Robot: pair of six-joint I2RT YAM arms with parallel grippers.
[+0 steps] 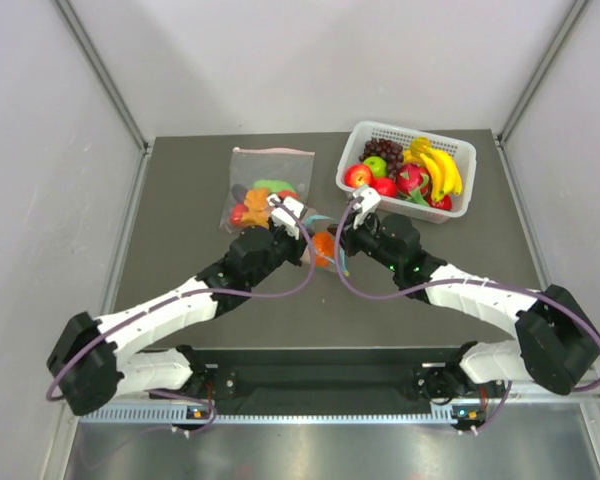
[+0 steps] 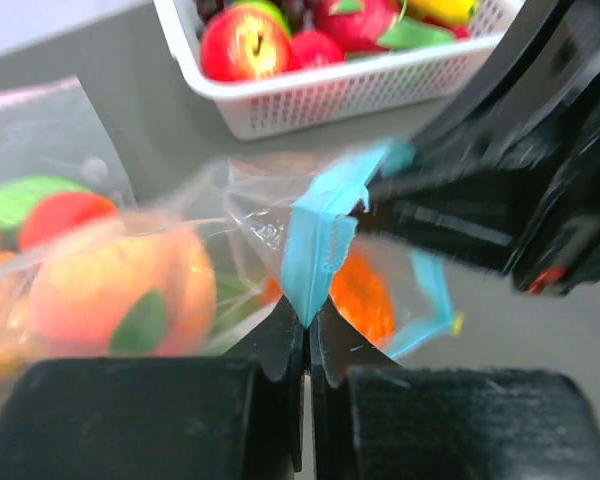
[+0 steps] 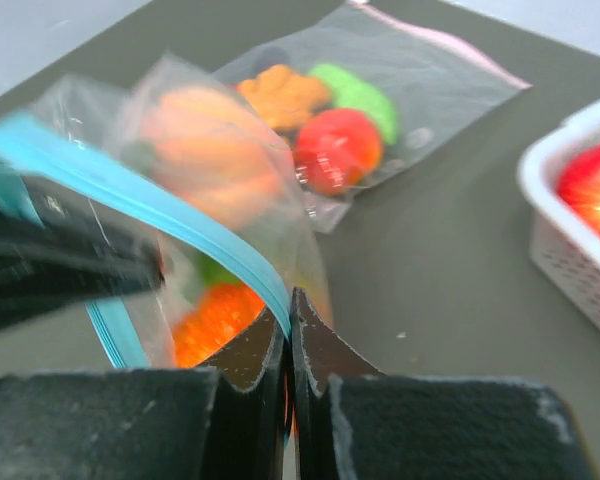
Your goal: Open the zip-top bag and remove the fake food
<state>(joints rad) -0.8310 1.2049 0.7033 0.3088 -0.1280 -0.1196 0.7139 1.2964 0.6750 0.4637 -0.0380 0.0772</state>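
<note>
**A:** Start from above. Where is the zip-top bag [image 1: 326, 258]?

**B:** At mid-frame, caught between the left gripper [image 1: 302, 238] and the right gripper [image 1: 346, 238], which meet over the dark table [image 1: 180, 280]. A larger bag [image 1: 268, 180] with a pink strip lies flat to its upper left. A white basket [image 1: 462, 152] of fruit sits at upper right.

**A:** And the left wrist view?

**B:** The left gripper's jaws are pressed together at bottom centre, pinching the teal zip strip [image 2: 315, 250]. The fake food [image 2: 110, 290] is still inside the bag: a peach piece with a green leaf at left, and an orange piece just right of the strip. The right gripper is a dark blur at right, reaching the strip.

**A:** The right wrist?

**B:** Its jaws are clamped on the same strip at bottom centre. The strip runs up-left toward the left gripper at the frame's left edge. The two teal lips look parted, though blur makes that uncertain. Orange and peach pieces show through the plastic.
</note>
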